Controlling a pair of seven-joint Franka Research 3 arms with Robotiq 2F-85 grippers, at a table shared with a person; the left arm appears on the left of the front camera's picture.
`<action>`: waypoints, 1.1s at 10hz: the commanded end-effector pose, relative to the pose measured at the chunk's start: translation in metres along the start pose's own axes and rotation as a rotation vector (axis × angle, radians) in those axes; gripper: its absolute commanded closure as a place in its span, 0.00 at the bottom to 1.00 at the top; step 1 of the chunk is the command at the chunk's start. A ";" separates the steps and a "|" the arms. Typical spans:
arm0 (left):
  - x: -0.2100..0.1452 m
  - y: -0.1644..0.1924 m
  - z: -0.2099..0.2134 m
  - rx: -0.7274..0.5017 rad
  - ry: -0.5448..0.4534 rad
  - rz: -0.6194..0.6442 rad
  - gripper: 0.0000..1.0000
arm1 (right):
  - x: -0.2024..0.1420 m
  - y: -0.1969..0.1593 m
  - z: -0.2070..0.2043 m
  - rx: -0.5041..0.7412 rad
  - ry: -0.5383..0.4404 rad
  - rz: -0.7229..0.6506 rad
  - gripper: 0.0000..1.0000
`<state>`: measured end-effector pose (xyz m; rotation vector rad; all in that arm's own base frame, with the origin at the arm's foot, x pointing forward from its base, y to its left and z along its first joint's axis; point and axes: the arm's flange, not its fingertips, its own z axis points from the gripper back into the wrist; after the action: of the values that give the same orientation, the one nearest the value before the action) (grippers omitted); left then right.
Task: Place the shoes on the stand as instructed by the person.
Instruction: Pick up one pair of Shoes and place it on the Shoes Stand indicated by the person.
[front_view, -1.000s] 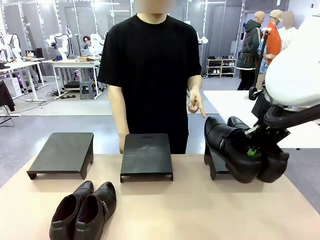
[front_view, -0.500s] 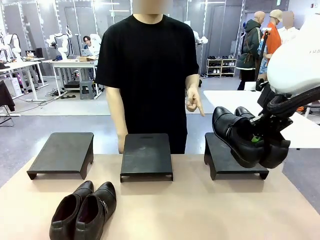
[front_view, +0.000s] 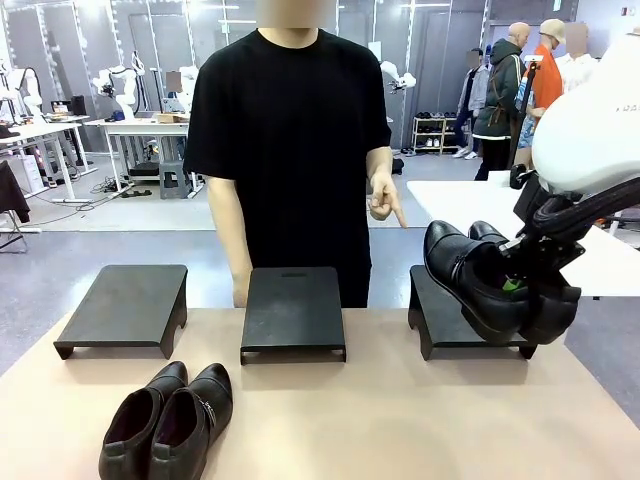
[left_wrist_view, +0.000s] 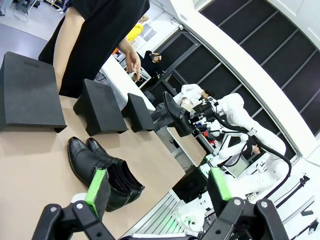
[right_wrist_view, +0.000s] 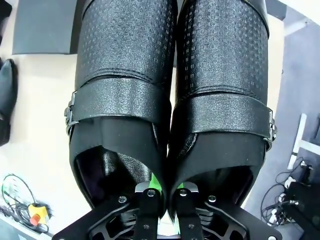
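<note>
My right gripper (front_view: 512, 287) is shut on a pair of black strapped shoes (front_view: 478, 283), pinching their two inner walls together. The pair hangs tilted, toes up, just above the right stand (front_view: 445, 318). In the right wrist view the held shoes (right_wrist_view: 170, 75) lie side by side ahead of the right gripper (right_wrist_view: 162, 200). A second dark pair of shoes (front_view: 168, 421) lies on the table at the front left. The person (front_view: 290, 130) stands behind the table, one hand (front_view: 384, 200) pointing down towards the right stand. My left gripper (left_wrist_view: 158, 185) hangs open off to the side of the second pair (left_wrist_view: 102, 167).
Three black stands line the table's far edge: the left stand (front_view: 125, 303), the middle stand (front_view: 293, 308) and the right one. The tan tabletop (front_view: 400, 420) lies in front of them. A white table (front_view: 470, 205) stands behind at the right.
My right gripper has moved the black pair a little, keeping it over the right stand. The person's pointing hand shifted slightly left.
</note>
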<state>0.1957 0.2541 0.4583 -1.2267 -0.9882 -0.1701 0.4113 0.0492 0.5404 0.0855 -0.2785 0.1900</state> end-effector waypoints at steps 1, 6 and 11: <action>0.001 -0.001 0.001 -0.013 -0.004 -0.008 0.00 | 0.000 0.000 0.000 0.000 -0.001 0.000 0.93; 0.001 -0.001 0.001 -0.013 -0.004 -0.008 0.00 | 0.072 -0.028 -0.035 -0.035 0.000 -0.014 0.93; 0.001 -0.001 0.001 -0.013 -0.004 -0.008 0.00 | 0.113 -0.050 -0.086 -0.052 -0.050 -0.021 0.93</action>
<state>0.1957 0.2541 0.4584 -1.2262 -0.9880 -0.1699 0.5362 0.0332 0.4813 0.0578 -0.2855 0.1415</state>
